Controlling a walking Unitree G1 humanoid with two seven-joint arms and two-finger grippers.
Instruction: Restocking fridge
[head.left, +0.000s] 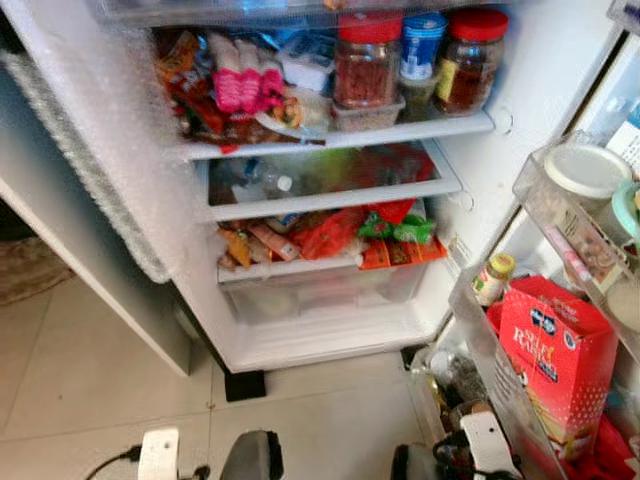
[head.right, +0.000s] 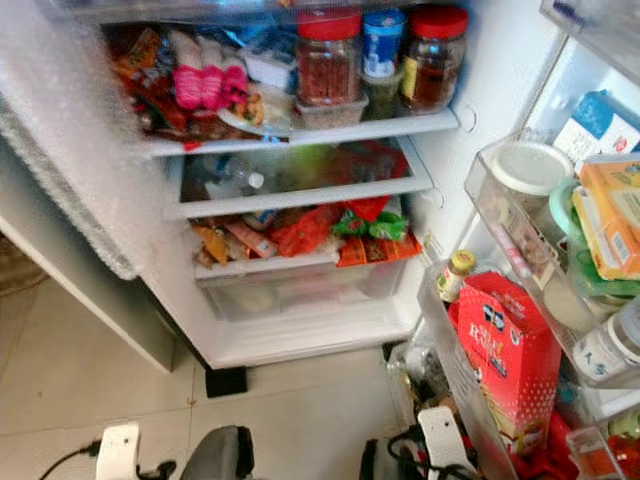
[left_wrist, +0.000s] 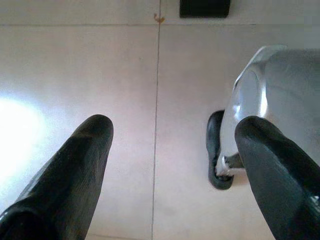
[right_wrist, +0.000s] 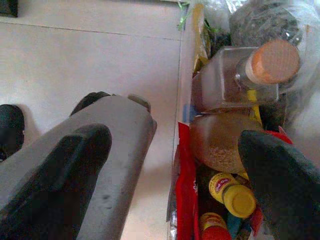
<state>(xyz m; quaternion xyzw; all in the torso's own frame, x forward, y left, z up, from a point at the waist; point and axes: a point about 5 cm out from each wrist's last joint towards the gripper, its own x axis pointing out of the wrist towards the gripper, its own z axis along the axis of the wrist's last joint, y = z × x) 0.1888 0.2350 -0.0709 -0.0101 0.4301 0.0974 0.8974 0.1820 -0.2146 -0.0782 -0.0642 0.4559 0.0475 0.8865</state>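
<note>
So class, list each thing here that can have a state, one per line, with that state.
fridge door: open, shelves full
red-lidded jar: lid on, upright
blue-lidded jar: lid on, upright
red carton: closed, upright in the door shelf
clear drawer: pushed in
left gripper: open, empty, over the floor
right gripper: open, empty

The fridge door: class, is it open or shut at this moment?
Open. The door stands swung out on the right, its racks facing the camera, and the fridge shelves, packed with jars and packets, are fully exposed.
</note>
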